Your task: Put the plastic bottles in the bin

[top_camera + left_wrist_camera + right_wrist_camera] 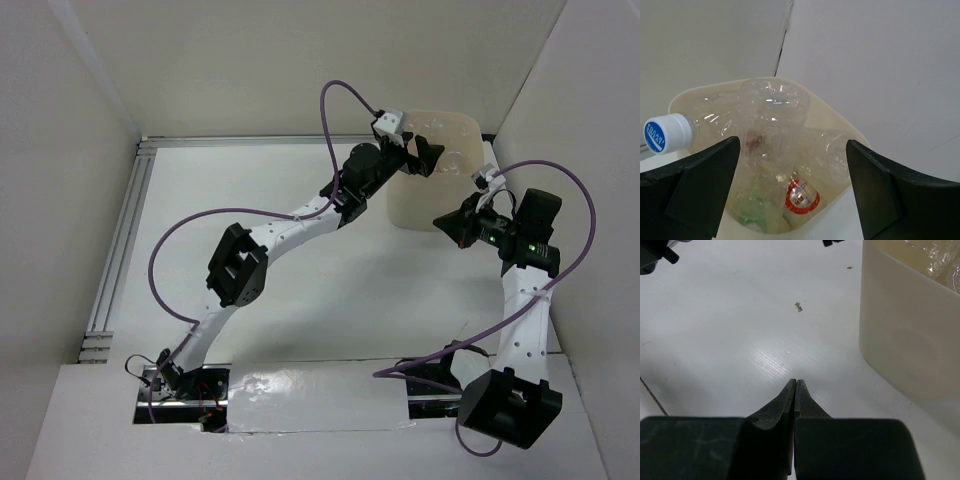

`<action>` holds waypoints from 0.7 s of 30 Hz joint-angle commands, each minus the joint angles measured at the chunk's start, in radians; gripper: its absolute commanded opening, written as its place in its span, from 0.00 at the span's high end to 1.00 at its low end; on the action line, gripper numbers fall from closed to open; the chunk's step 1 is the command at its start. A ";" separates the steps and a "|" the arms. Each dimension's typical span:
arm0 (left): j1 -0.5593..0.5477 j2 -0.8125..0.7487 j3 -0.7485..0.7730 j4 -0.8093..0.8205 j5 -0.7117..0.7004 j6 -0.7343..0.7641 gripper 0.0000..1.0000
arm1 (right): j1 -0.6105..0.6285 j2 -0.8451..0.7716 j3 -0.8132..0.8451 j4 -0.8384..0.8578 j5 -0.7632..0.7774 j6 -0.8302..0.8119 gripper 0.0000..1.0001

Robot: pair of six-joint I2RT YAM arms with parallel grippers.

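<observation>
Right, the left fingers (695, 180) are spread wide and point sideways over the mouth of the bin (837, 120), holding nothing, with the pile of bottles (790, 150) showing in the gap between them. Topmost is a clear bottle (707, 119) lying on its side. Its blue-and-white cap (667, 134) pokes out over the left rim, its body sits inside the bin, and its long axis runs crosswise from one finger toward the other. Deeper down you can pick out a red-labelled one (802, 196) and a green one (752, 212). Over on the other side, the right fingers (792, 397) are pressed together on nothing, well above the bench (740, 315), with the bin's wall just beside them on their right. From above I can spot no bottle out on the bench, so this looks close to finished. If anything is left, it's that cap over the rim. The left arm is the nearer one, directly above, and a nudge inward along the bottle's length would seat it.
</observation>
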 commanded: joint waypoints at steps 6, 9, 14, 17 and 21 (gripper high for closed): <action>-0.015 -0.401 -0.308 0.139 -0.093 0.148 0.00 | -0.006 -0.028 0.036 -0.056 -0.032 -0.115 0.69; -0.015 -0.616 -0.514 0.150 -0.080 0.159 0.00 | -0.006 -0.028 0.036 -0.065 -0.008 -0.127 0.28; 0.048 -0.973 -0.777 -0.186 0.031 0.072 0.00 | -0.006 -0.048 0.027 -0.003 0.127 0.060 0.00; 0.121 -1.107 -1.005 -0.399 0.031 0.008 0.00 | -0.006 -0.058 0.027 0.040 0.282 0.205 0.00; 0.244 -1.361 -1.338 -0.436 0.124 -0.020 0.00 | -0.006 -0.087 0.059 0.019 0.454 0.247 0.00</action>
